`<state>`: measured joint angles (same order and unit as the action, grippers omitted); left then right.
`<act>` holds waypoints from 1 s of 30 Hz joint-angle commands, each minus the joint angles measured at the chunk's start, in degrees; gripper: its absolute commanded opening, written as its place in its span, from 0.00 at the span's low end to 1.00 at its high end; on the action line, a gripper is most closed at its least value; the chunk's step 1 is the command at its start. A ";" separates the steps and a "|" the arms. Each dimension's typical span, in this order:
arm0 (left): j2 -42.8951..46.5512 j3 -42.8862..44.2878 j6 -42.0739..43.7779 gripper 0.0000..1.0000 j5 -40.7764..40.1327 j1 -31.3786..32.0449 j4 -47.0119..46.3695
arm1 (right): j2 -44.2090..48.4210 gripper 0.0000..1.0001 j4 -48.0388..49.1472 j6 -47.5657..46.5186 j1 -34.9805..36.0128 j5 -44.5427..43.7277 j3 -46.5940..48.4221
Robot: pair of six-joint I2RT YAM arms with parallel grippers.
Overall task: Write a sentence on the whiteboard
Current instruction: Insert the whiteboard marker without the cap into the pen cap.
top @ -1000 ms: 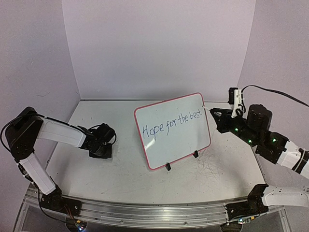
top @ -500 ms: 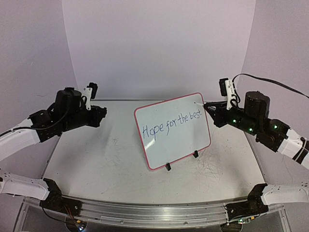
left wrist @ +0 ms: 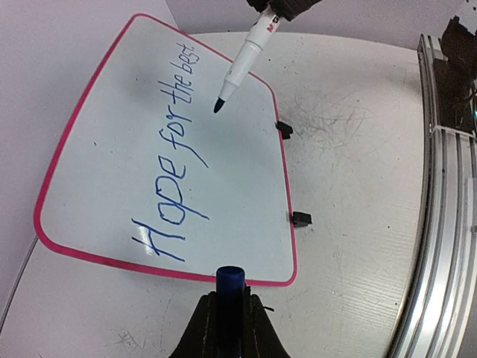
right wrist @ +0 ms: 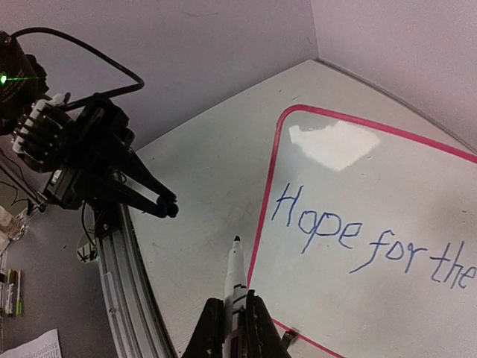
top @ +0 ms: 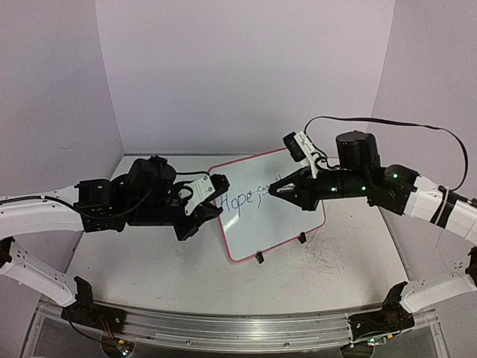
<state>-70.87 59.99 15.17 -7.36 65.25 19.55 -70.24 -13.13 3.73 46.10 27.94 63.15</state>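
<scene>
left gripper [left wrist: 229,300] pinching blue cap [left wrist: 230,276], just beside whiteboard [left wrist: 112,134] left edge. whiteboard propped on black feet [left wrist: 300,219], mid table [top: 149,261]; pink rim. sentence [left wrist: 175,156] "hope for the best." thin blue, looks complete. right gripper [right wrist: 235,306] clamped on marker [right wrist: 235,272], tip bare, off board. likely recapping step: next needs tip aligned with cap.

Whiteboard [top: 279,224]: small, rectangular, white face, rounded corners, thin red-pink rim. Two small black feet on the lower long edge. Stands on the counter [top: 149,261], mid-rear, left end nearer. Sentence [left wrist: 173,153]: one thin dark-blue handwritten line, "Hope for the best.", across the upper half. Lower half blank.
</scene>
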 commanded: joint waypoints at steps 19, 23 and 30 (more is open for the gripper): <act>3.90 -4.96 5.59 0.00 5.32 0.40 -4.75 | -9.94 0.00 0.49 -2.84 4.00 12.76 7.25; 4.12 -4.93 5.49 0.00 5.60 0.41 -4.94 | -10.69 0.00 0.61 -2.54 4.24 11.91 7.33; 3.66 -4.68 5.47 0.00 6.42 0.37 -5.08 | -10.97 0.00 2.16 -1.85 4.96 11.67 7.03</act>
<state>-68.31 54.89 19.81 -2.44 65.36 16.80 -81.01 -14.05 1.57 50.39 39.85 68.03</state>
